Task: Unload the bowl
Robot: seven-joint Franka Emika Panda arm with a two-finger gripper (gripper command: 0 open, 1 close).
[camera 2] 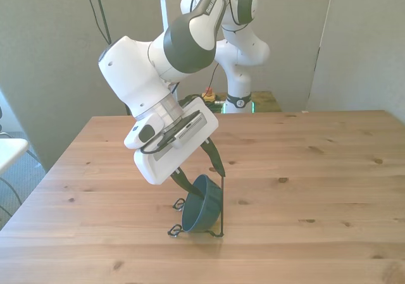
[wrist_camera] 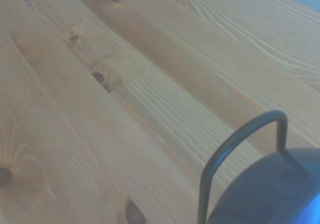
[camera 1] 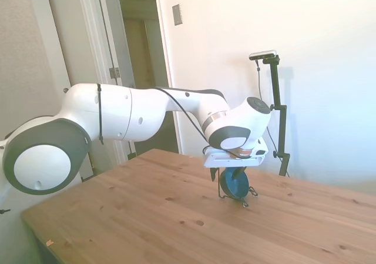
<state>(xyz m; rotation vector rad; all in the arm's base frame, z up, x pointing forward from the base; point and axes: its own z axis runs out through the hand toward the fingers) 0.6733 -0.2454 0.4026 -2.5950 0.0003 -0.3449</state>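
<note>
Bowl [camera 2: 202, 205] on edge in thin black wire rack [camera 2: 220, 209], mid wooden table [camera 2: 316, 170]. Rack's upright loop on front view's right of bowl. Gripper [camera 2: 201, 171] tilted, reaching down over bowl rim, fingers spread, one each side of rim, nothing clamped.

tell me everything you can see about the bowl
The bowl is small, round, dark blue-teal, plain and smooth. It stands on edge, tilted, held in a thin black wire rack on the wooden table. The open pincer straddles its upper rim, one finger on each side; contact is unclear.
</note>
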